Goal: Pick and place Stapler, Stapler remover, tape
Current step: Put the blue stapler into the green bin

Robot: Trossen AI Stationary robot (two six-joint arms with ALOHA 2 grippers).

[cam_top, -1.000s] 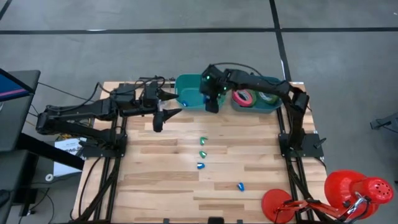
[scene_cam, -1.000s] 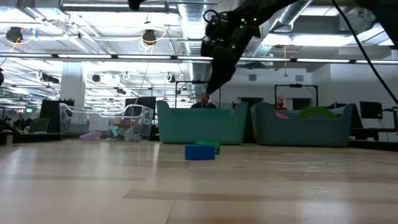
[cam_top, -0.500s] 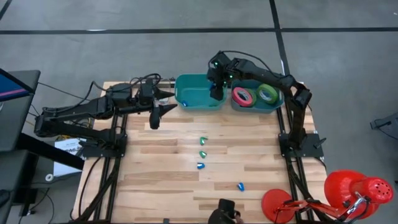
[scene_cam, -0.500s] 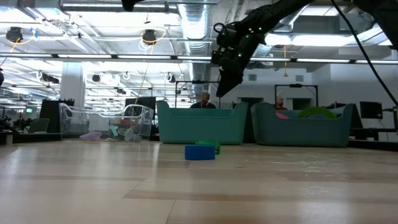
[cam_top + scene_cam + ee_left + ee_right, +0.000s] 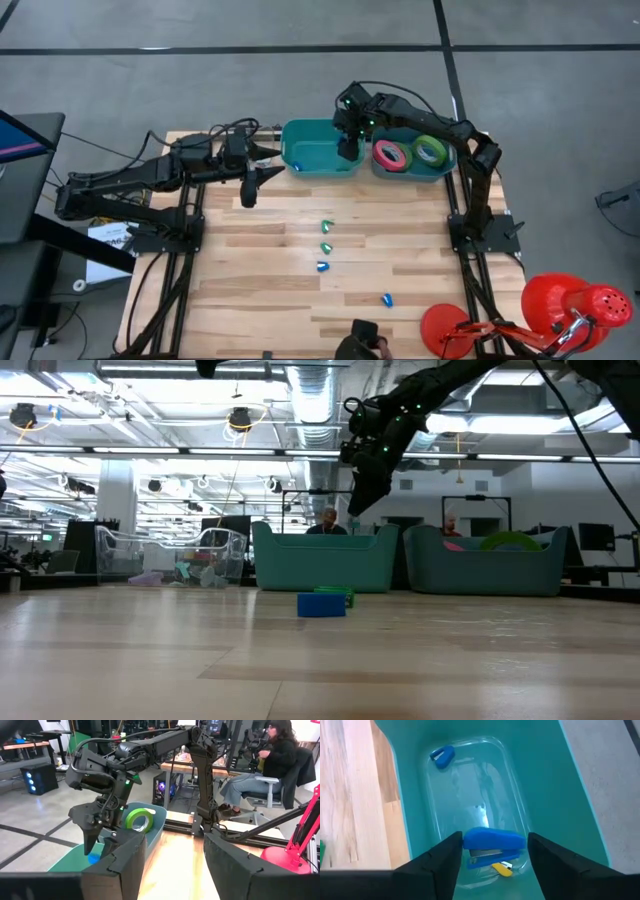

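Wooden table (image 5: 250, 290), teal bin (image 5: 570, 785), blue stapler (image 5: 494, 841) inside

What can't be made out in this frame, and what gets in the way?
- High view: the right end effector covers the stapler in the left bin; only the right wrist view shows it clearly.
- Low view: the bin walls hide what lies inside, except a tape roll showing its top edge.
- High view: the coloured pieces on the table are too small to identify.
- Right wrist view: the yellow item is partly under the stapler.
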